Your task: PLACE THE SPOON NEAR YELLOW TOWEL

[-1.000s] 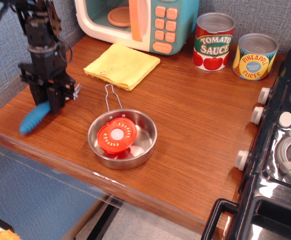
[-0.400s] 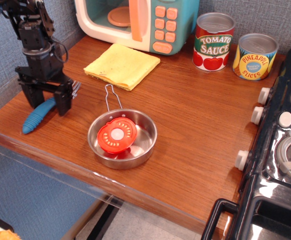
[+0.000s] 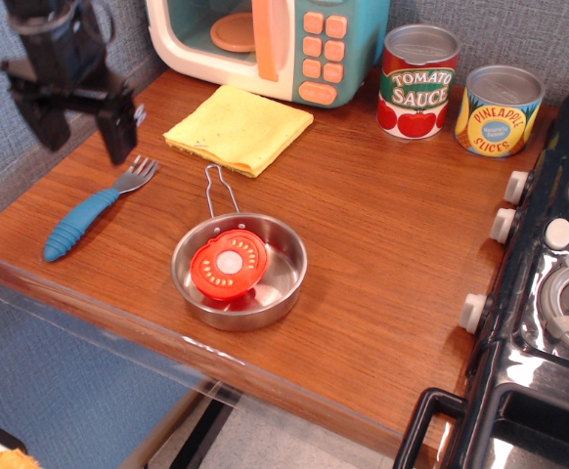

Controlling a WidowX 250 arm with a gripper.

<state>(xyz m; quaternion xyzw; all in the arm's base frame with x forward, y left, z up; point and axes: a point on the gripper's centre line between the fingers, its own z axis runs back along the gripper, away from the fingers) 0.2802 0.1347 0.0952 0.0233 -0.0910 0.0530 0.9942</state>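
The spoon (image 3: 91, 212), a blue ribbed handle with a silver tined head, lies flat on the wooden counter at the left, its head pointing toward the yellow towel (image 3: 239, 128). The towel lies folded flat in front of the toy microwave, a short gap right of and behind the spoon's head. My gripper (image 3: 81, 135) is open and empty, raised above the counter just behind the spoon, its black fingers (image 3: 118, 127) pointing down.
A steel pan (image 3: 240, 271) with a red lid in it and a thin wire handle sits right of the spoon. A toy microwave (image 3: 265, 44), a tomato sauce can (image 3: 417, 82) and a pineapple can (image 3: 500, 110) stand at the back. A stove (image 3: 548, 264) is at right.
My gripper let go of the spoon's handle, opened, and rose up and back. The spoon now lies free on the counter with its tined head showing.
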